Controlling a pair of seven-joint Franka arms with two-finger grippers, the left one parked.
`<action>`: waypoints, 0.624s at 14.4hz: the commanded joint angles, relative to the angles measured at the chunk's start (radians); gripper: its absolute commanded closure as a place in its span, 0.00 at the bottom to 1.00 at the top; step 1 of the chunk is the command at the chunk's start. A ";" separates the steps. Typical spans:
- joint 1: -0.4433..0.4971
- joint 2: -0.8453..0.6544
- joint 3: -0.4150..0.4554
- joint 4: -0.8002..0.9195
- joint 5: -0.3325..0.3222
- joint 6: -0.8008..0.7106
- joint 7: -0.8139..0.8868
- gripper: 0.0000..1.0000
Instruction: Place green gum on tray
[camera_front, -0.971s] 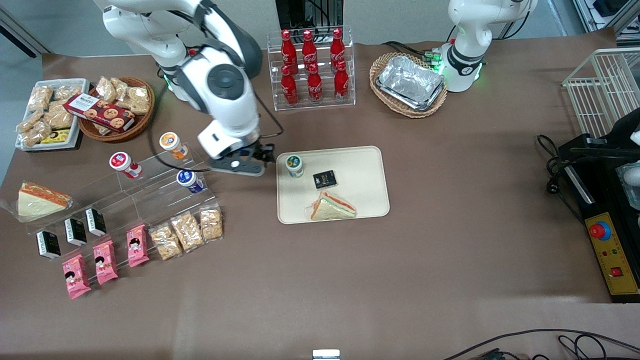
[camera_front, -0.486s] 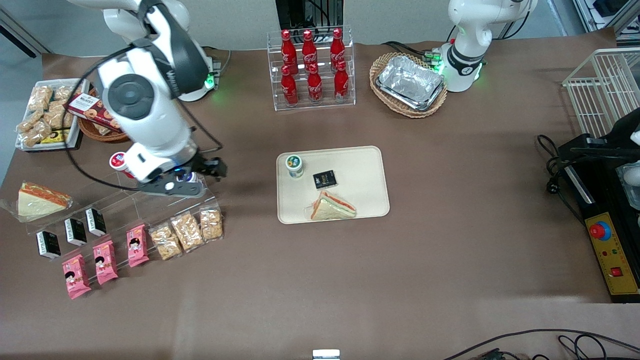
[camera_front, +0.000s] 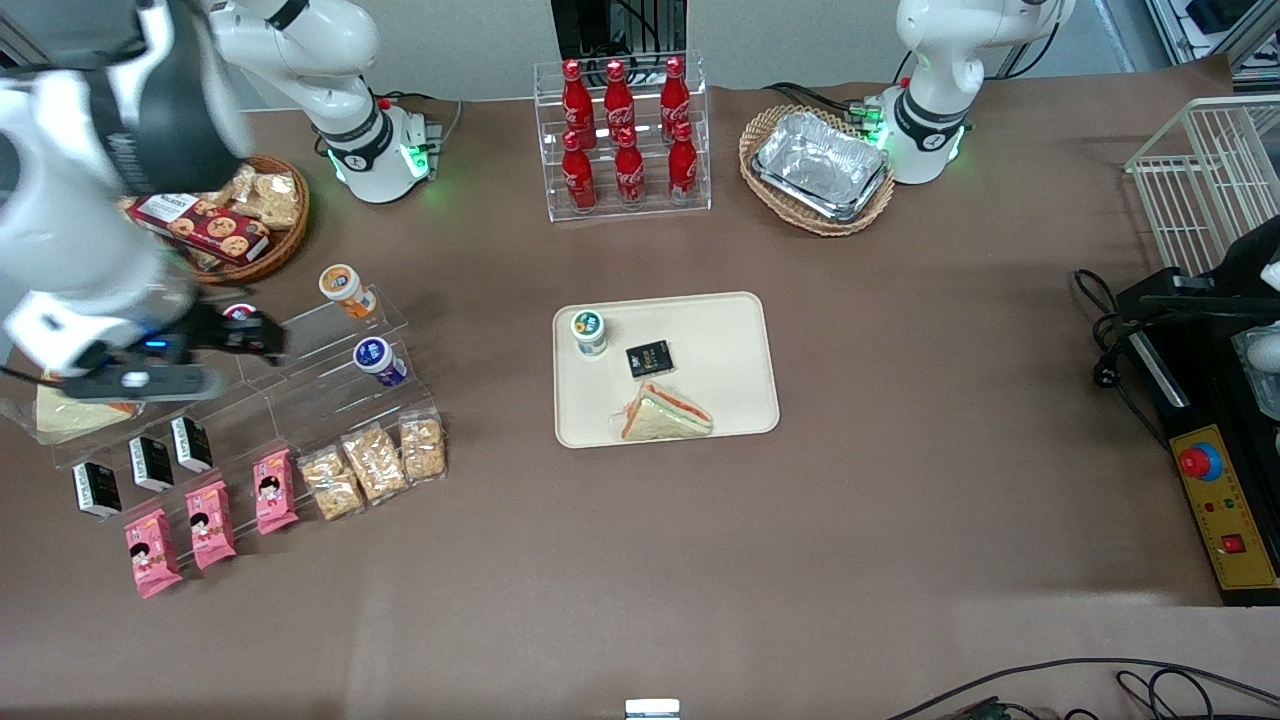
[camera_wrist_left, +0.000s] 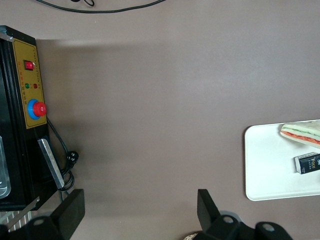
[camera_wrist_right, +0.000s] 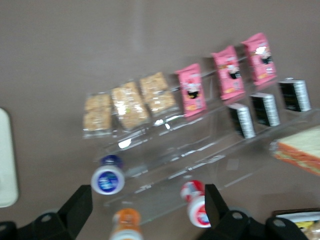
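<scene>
The green gum (camera_front: 590, 331), a small white bottle with a green-rimmed lid, stands upright on the cream tray (camera_front: 720, 345), at the tray's corner nearest the working arm's end. Nothing holds it. My right gripper (camera_front: 258, 335) is far from the tray, toward the working arm's end of the table, above the clear stepped display stand (camera_front: 300, 385). In the right wrist view the gripper (camera_wrist_right: 147, 210) is open and empty, with the bottles on the stand below it. The tray's bare part also shows in the left wrist view (camera_wrist_left: 267, 165).
A sandwich (camera_front: 664, 412) and a black packet (camera_front: 649, 358) lie on the tray. The stand bears blue-lidded (camera_front: 378, 360), orange-lidded (camera_front: 345, 288) and red-lidded (camera_wrist_right: 197, 202) bottles, black boxes, biscuit bags and pink packets. A cola rack (camera_front: 622, 135) and a foil-tray basket (camera_front: 818, 168) stand farther from the camera.
My right gripper has swung away from the tray's edge, passed over the display stand and gone toward the working arm's end. The green gum stays on the tray.
</scene>
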 joint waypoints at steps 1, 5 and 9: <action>0.011 -0.038 -0.124 -0.004 0.027 -0.008 -0.096 0.00; 0.013 -0.039 -0.240 0.005 0.137 -0.014 -0.300 0.00; 0.025 -0.041 -0.258 0.005 0.142 -0.017 -0.288 0.00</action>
